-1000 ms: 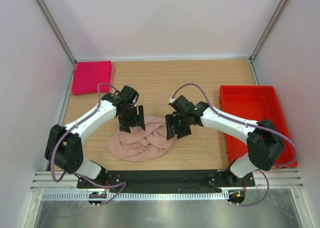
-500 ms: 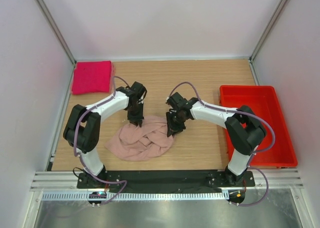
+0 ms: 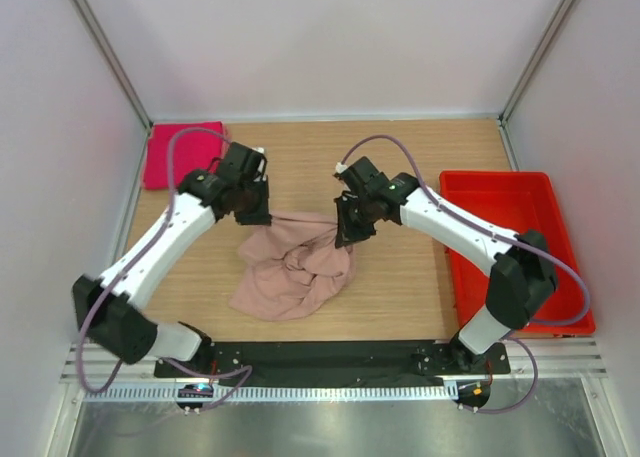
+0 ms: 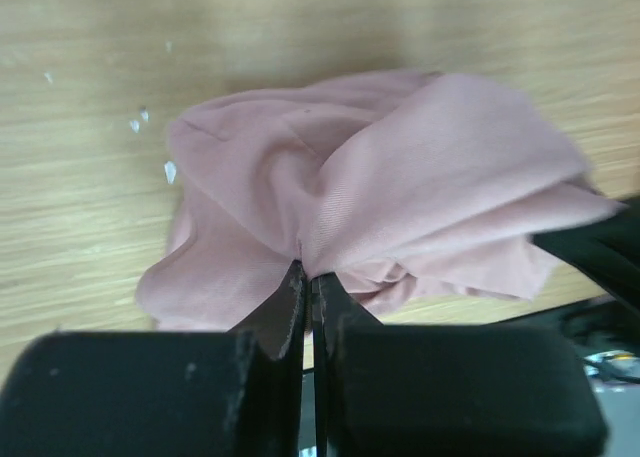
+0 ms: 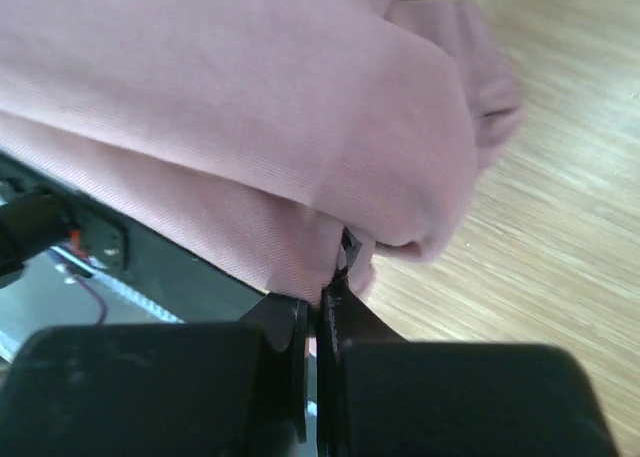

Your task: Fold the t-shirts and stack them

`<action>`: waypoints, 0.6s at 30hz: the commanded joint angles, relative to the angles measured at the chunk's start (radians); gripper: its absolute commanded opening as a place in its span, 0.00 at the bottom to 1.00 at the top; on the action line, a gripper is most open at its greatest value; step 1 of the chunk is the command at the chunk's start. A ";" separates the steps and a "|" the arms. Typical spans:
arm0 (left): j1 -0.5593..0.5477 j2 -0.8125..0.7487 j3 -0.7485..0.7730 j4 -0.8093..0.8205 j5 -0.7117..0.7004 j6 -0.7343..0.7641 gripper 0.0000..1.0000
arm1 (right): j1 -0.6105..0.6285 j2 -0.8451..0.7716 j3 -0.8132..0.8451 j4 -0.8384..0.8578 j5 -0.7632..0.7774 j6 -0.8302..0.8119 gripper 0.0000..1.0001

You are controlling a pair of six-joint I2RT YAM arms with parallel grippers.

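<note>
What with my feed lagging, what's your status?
Left gripper, right gripper shut on pale pink shirt, far edge. Magenta shirt folded, far-left corner. Red bin off right, nothing blocking.

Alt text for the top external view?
The left gripper and right gripper each pinch the far edge of a crumpled pale pink t-shirt on a wooden table. A folded magenta t-shirt lies far left, a red bin at right.
</note>
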 commanded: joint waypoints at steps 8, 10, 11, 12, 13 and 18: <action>0.008 -0.389 0.197 -0.114 0.045 -0.093 0.00 | 0.079 -0.158 0.199 -0.122 -0.017 0.036 0.01; 0.008 -0.412 0.233 -0.132 0.076 -0.105 0.00 | 0.085 -0.210 0.236 -0.157 0.032 0.039 0.01; 0.006 -0.424 0.245 -0.139 0.079 -0.110 0.00 | 0.084 -0.231 0.242 -0.186 0.046 0.040 0.01; 0.008 -0.444 0.272 -0.145 0.094 -0.111 0.00 | 0.085 -0.280 0.250 -0.203 0.075 0.040 0.01; 0.008 -0.453 0.286 -0.145 0.104 -0.111 0.00 | 0.085 -0.303 0.253 -0.222 0.086 0.040 0.01; 0.008 -0.480 0.361 -0.137 0.108 -0.099 0.00 | 0.085 -0.421 0.264 -0.298 0.095 0.047 0.01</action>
